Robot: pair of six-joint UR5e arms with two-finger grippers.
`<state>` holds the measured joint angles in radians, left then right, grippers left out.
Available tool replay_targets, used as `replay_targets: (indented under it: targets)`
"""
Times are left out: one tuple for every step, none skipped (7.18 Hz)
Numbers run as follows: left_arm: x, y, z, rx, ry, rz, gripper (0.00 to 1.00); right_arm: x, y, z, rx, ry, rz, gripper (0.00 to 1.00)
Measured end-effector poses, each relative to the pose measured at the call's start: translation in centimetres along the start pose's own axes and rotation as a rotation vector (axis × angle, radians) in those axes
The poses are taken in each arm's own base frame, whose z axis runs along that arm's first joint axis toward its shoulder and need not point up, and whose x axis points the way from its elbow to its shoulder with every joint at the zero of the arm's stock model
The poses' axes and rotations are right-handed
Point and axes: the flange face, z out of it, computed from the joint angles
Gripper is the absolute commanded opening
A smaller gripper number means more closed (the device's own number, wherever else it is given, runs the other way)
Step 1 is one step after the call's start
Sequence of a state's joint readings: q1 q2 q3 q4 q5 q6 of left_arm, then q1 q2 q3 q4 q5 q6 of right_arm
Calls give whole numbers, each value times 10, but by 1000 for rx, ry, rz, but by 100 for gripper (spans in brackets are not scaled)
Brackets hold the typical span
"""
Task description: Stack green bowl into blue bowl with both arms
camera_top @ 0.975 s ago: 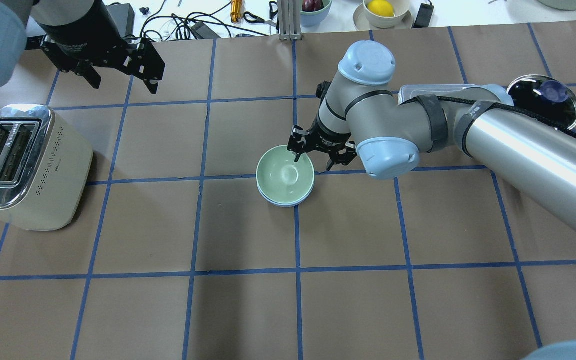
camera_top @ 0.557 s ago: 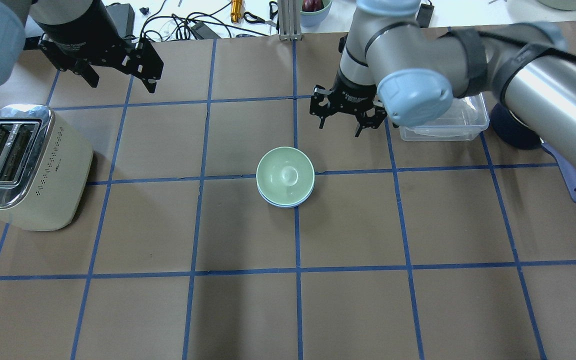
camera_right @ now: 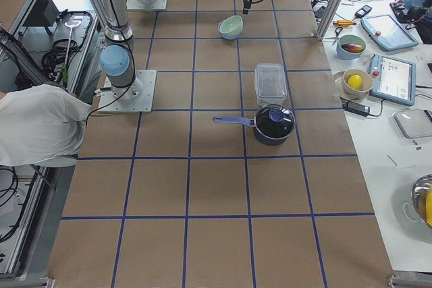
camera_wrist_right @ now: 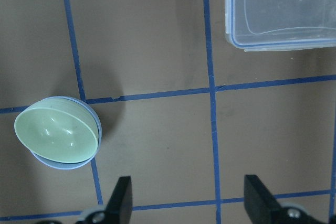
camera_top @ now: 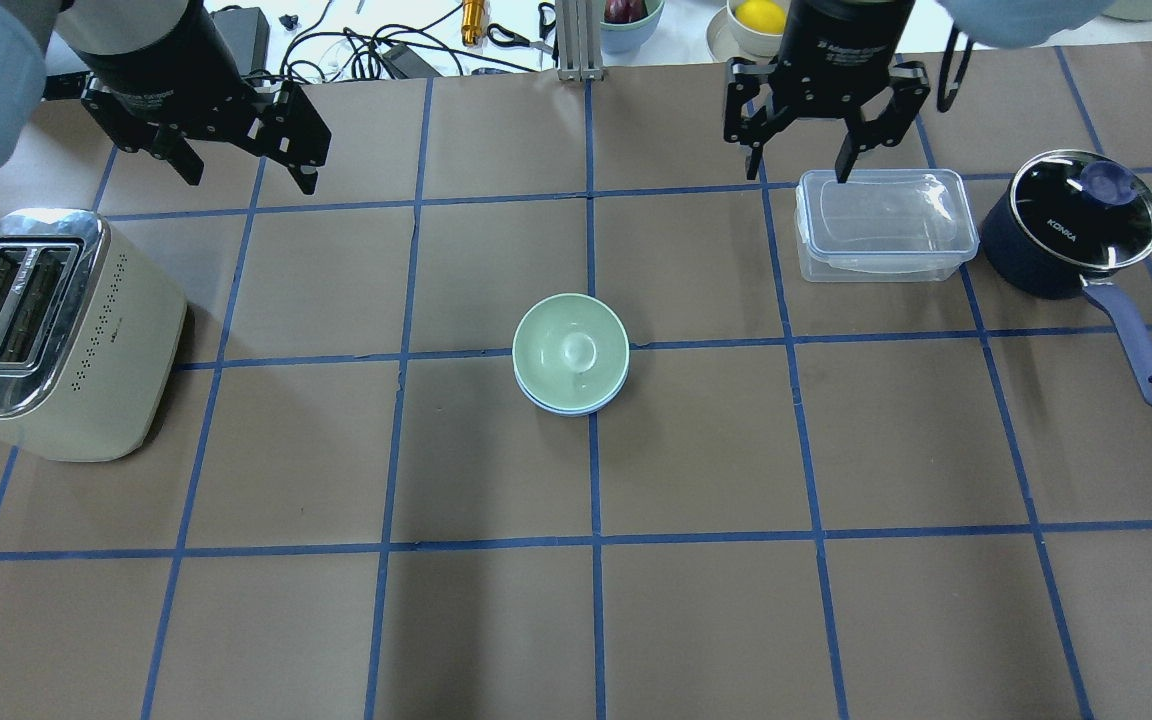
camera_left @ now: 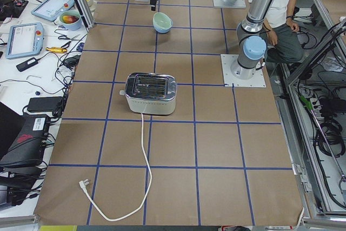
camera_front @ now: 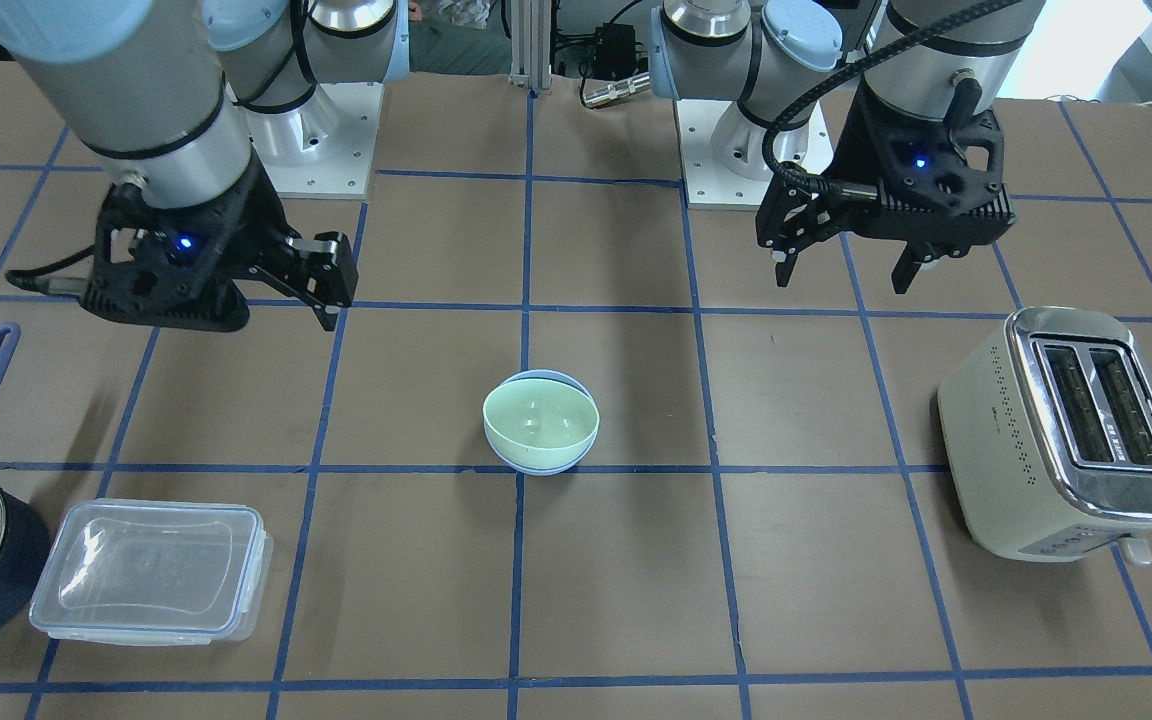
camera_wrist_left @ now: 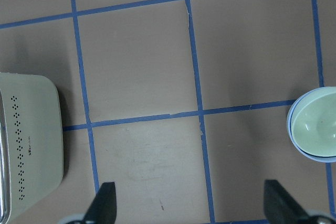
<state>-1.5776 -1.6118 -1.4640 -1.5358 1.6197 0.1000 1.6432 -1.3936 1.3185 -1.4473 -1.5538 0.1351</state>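
The green bowl sits nested inside the blue bowl at the table's middle. Only the blue bowl's rim shows under it. The stack also shows in the front view, green bowl in blue bowl, and in the right wrist view. My left gripper hangs open and empty at the back left, above the table between the toaster and the bowls. My right gripper hangs open and empty at the back right, over bare table between the bowls and the clear container. Both are well away from the bowls.
A cream toaster stands at the left. A clear lidded container and a navy saucepan with a glass lid stand at the back right. Cables, tools and bowls lie on the white bench behind the table's far edge.
My right gripper has pulled away from the green bowl's rim, up and back to the right, ending over bare table short of the clear container. The bowls stay nested. My left gripper has not moved.
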Motion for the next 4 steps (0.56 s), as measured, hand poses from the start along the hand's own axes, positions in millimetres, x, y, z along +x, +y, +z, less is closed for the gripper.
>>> replay_targets:
  targets:
    - [0,1,-1,-7,10,-1,100,12,18,-13,-7,2,-35,74]
    - [1,2,-1,-14,15,-3,100,19,40,-20,-7,2,-54,79]
    - [1,4,-2,-18,16,-7,100,23,58,-21,-5,2,-60,83]
    - [0,6,-3,-26,16,-24,100,25,72,-17,-9,2,-62,100]
